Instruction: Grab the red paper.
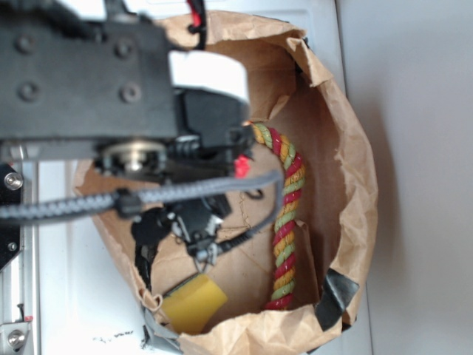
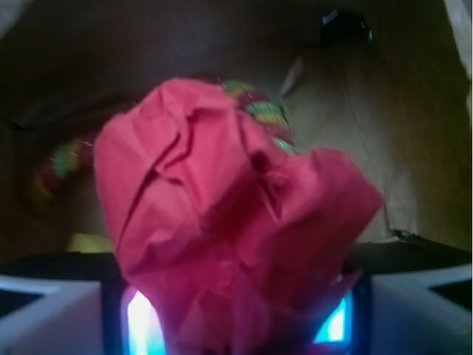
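The tool (image 2: 236, 325) clamps the red paper (image 2: 229, 244) inside the bag (image 1: 355, 170).

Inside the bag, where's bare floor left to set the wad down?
Bare floor lies between the rope and the bag's right wall. Left of the rope is crowded: arm, cable, yellow sponge. The red paper sits between the tool's fingers.

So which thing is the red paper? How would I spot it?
Look inside the big brown paper bag, where the robot arm reaches in. The red paper is the crumpled wad filling the wrist view, sitting between the white fingers of the tool. It is plain red and wrinkly, unlike the long red, yellow and green rope or the flat yellow sponge.
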You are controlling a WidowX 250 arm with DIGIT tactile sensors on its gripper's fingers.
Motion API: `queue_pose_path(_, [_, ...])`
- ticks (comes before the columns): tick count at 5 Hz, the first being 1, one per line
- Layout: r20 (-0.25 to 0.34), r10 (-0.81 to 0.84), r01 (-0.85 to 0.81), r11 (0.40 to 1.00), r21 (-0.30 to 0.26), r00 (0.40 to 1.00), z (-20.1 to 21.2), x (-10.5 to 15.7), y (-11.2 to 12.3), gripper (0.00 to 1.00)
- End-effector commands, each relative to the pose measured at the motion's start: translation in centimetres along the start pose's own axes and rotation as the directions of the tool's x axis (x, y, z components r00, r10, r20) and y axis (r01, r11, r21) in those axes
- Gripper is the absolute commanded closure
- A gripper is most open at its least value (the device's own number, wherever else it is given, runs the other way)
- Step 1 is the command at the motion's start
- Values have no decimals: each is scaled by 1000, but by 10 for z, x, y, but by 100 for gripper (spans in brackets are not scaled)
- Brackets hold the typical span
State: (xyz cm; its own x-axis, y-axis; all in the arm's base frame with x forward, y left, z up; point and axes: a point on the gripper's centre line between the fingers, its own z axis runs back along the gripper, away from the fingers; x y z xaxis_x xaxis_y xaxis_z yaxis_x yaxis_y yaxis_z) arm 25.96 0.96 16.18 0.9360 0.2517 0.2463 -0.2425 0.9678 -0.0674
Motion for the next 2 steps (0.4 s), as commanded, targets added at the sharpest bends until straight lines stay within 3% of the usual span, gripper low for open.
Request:
queue_pose_path(1, [34, -6, 6, 1000, -3, 999, 24, 16, -1, 100])
queue_pose_path(2, [43, -15, 13, 999, 47, 999, 21, 19, -5, 100])
